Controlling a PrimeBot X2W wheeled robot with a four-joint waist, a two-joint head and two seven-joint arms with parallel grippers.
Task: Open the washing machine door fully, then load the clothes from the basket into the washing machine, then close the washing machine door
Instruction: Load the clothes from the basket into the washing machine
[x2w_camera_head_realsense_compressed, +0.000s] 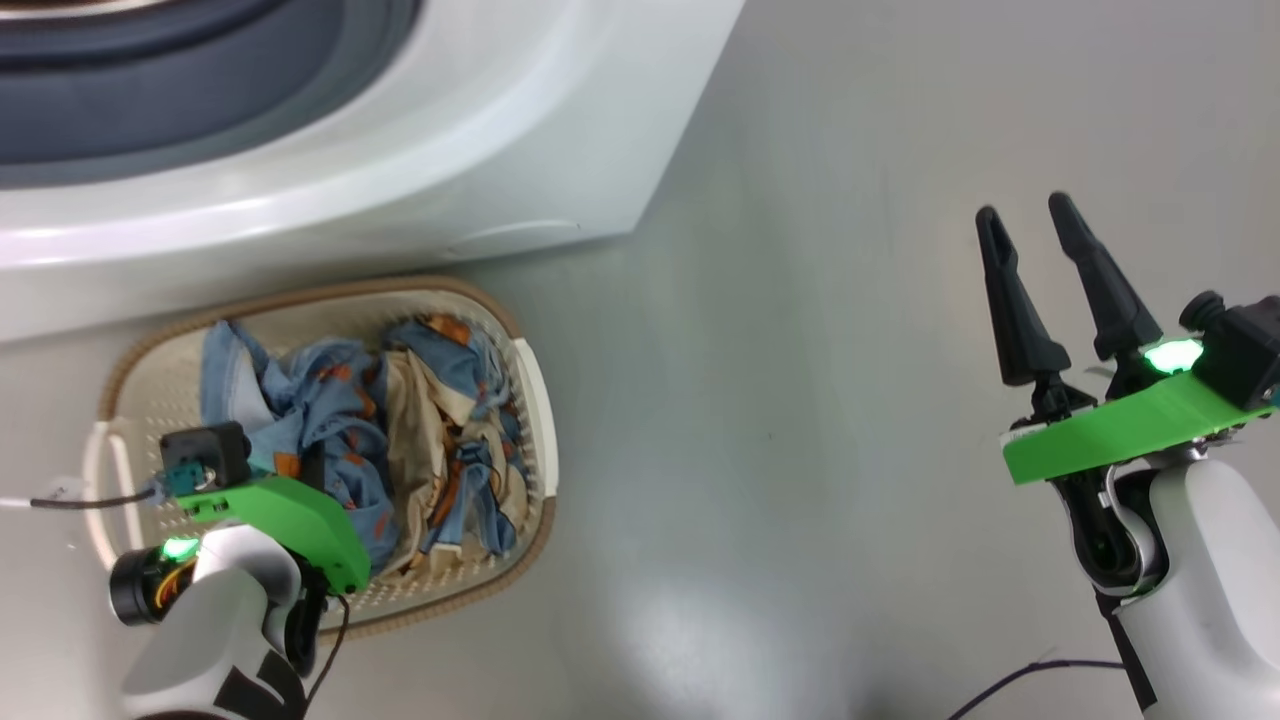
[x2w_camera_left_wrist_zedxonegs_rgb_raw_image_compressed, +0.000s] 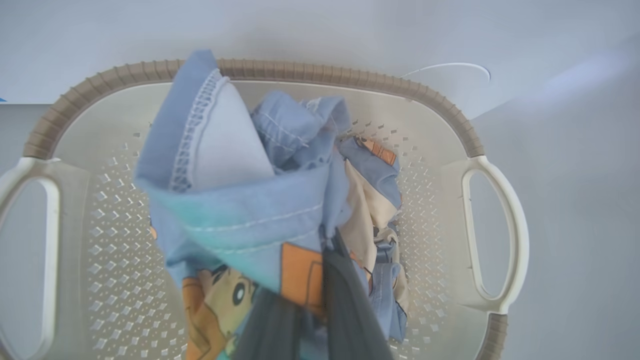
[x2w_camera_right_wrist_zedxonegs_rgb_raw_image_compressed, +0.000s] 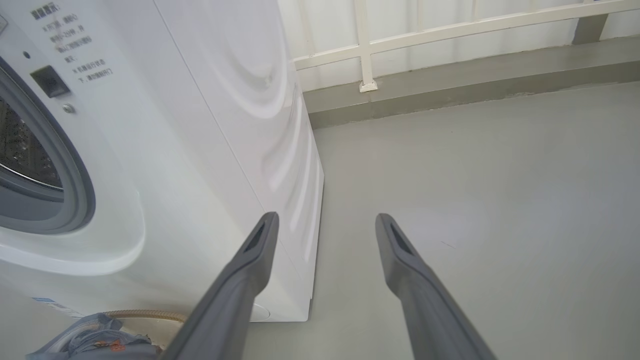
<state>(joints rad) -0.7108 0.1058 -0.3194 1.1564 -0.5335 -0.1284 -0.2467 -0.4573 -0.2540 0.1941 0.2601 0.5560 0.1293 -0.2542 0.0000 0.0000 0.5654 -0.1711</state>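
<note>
The clothes (x2w_camera_left_wrist_zedxonegs_rgb_raw_image_compressed: 240, 200) are bunched in the basket (x2w_camera_left_wrist_zedxonegs_rgb_raw_image_compressed: 105, 260), just before the washing machine (x2w_camera_head_realsense_compressed: 400, 180). A fold of them is pinched by the closed left gripper (x2w_camera_left_wrist_zedxonegs_rgb_raw_image_compressed: 325, 250); the right gripper (x2w_camera_head_realsense_compressed: 1025, 210) is held wide, empty. Being tangled, trailing garments may be dragged out and dropped.

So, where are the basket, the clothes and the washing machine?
basket (x2w_camera_left_wrist_zedxonegs_rgb_raw_image_compressed: 350, 76): left wrist view, on its brown rim.
clothes (x2w_camera_left_wrist_zedxonegs_rgb_raw_image_compressed: 240, 220): left wrist view, on a blue fabric fold.
washing machine (x2w_camera_right_wrist_zedxonegs_rgb_raw_image_compressed: 150, 175): right wrist view, on its white front panel.
</note>
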